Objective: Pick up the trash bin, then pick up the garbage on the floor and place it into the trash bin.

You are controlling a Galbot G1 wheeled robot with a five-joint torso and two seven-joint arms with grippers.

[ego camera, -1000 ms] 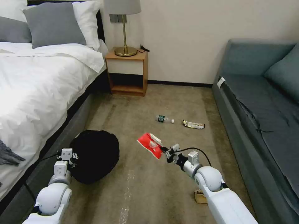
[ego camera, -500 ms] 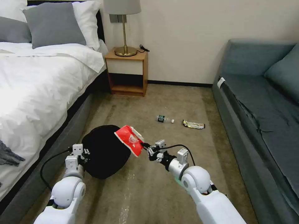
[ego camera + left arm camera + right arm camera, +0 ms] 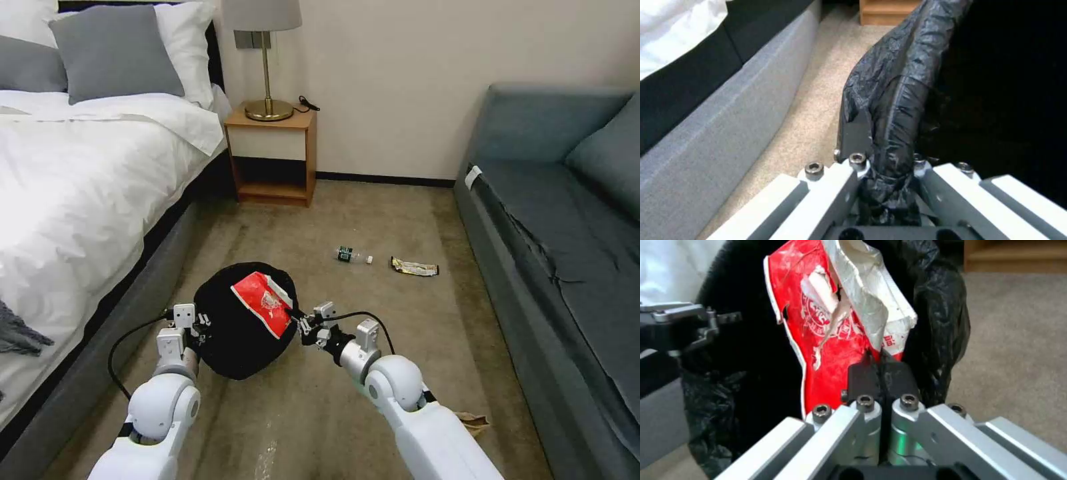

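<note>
At the far left of the head view the bed (image 3: 80, 173) fills the upper left, its grey base running down the left edge. My left gripper (image 3: 200, 328) sits at the lower left of the frame, and its jaws are clamped on the rim of the trash bin (image 3: 230, 340); the left wrist view shows the crinkled black bag (image 3: 898, 100) pinched tight between them. The bin hangs tilted, its dark mouth facing toward the centre of the frame.

Just right of it, over the bin's mouth, is the red snack packet (image 3: 261, 301). My right gripper (image 3: 300, 325) holds it from the lower centre: in the right wrist view the jaws are closed almost flat on the packet's (image 3: 835, 323) lower edge, with its torn silver inner side turned up and the black bag behind it.

Further right and higher in the head view, the small bottle (image 3: 351, 255) with a green label lies on the carpet (image 3: 333, 413), and the shiny wrapper (image 3: 415, 267) lies near it on its right. At the lower right, a scrap of brown paper bag (image 3: 472, 421) peeks out beside my right arm. The grey sofa (image 3: 567, 220) takes up the right side.
</note>
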